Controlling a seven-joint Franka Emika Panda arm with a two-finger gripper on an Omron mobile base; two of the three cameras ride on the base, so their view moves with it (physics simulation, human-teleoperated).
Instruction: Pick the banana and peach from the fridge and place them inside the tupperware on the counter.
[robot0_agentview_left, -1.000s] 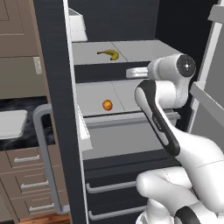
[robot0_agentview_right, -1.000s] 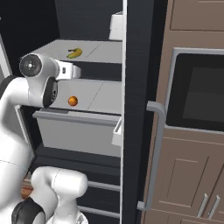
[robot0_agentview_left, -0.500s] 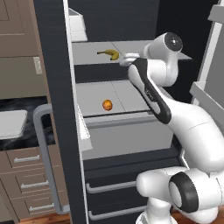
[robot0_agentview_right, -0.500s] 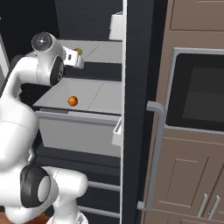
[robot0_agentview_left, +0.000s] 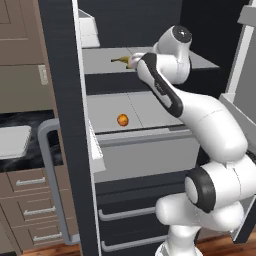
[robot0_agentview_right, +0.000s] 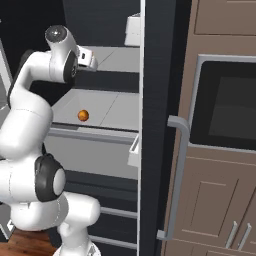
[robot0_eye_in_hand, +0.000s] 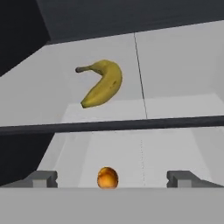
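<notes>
With my two-finger gripper (robot0_eye_in_hand: 111, 179) spread wide and empty, I judge I'm reaching for the curved yellow banana (robot0_eye_in_hand: 101, 83) on the black fridge's (robot0_agentview_left: 62, 75) upper grey shelf, above the small round orange peach (robot0_agentview_left: 122, 119); next I must advance and straddle it.

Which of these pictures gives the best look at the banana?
The hand view: the banana lies whole and unblocked on the upper shelf, its curve and stem clear. In the left base view a small part of it shows beside the arm. In the right base view I cannot make it out.
</notes>
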